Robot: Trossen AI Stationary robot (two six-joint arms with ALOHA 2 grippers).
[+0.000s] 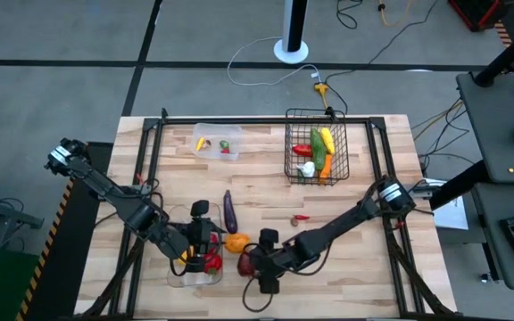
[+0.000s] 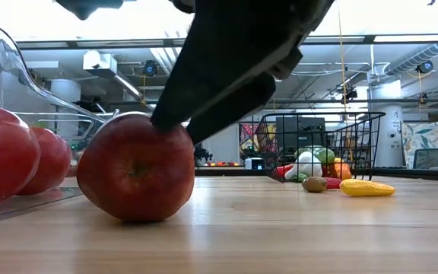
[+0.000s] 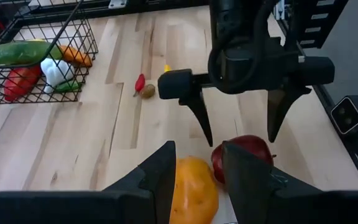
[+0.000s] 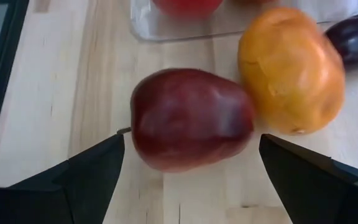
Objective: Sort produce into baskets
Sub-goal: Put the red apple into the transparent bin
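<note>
Right up close, a dark red apple (image 4: 191, 118) sits on the bare wood with the right gripper (image 3: 238, 127) straddling it, jaws spread wide to either side and holding nothing. I'd judge it is lined up for a grab. An orange fruit (image 4: 291, 68) touches the apple on one side, so the finger going in there has little room. A purple eggplant (image 1: 229, 210) lies just beyond the orange one.

At the front edge, the left gripper (image 1: 199, 245) hovers over a clear tub (image 1: 194, 275) holding red fruit; its jaws stand partly apart and seem to hold nothing.

Farther back, the black wire basket (image 1: 337, 169) holds a cucumber, peppers, a carrot and a white bulb, and a clear tray (image 1: 205, 130) holds a few pieces. Open tabletop between leaves easy passage.
</note>
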